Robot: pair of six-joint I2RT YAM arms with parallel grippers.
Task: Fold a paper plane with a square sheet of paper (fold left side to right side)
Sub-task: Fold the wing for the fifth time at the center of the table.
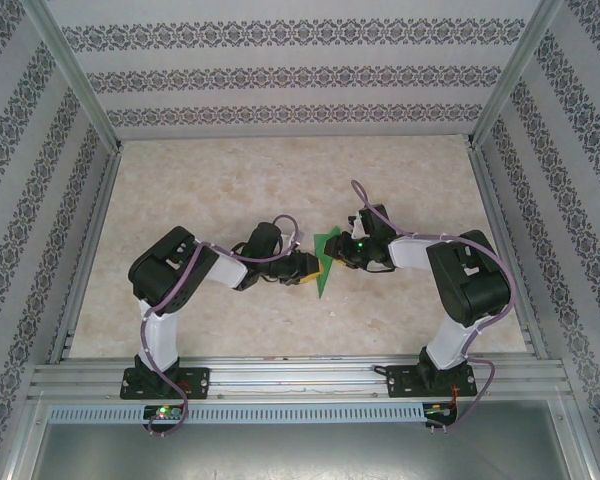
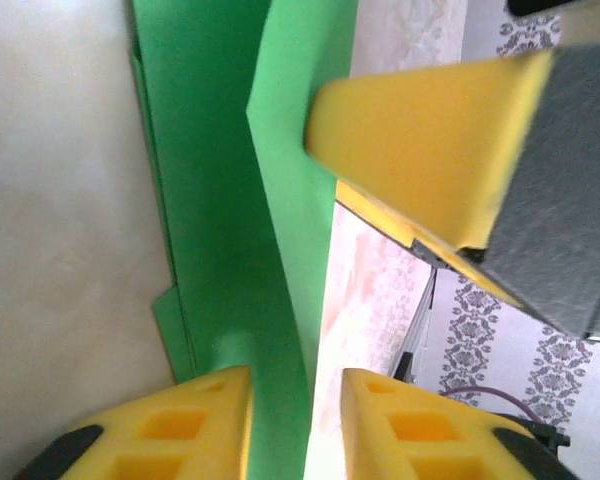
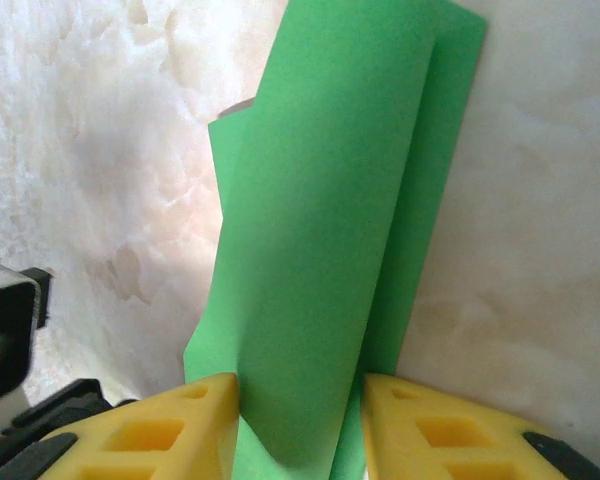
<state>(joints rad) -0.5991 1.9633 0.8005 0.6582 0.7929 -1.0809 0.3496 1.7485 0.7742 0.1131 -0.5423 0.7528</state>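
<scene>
From above, a thin bright green paper sheet (image 1: 325, 262), partly folded, is seen at the middle of the marbled beige table (image 1: 280, 190), between both grippers. At the left wrist, the left gripper (image 2: 295, 375) is seen parted, loose around the fold. At the right wrist, the right gripper (image 3: 300, 385) is seen parted over the sheet. With no hold, the layers could be skewed or sprung open.

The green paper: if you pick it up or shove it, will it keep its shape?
Probably floppy: the green paper bows inside the right gripper instead of lying flat. Likely very light: its edges look barely thick at all. Pushed, it might slide or crumple on the smooth table.
</scene>
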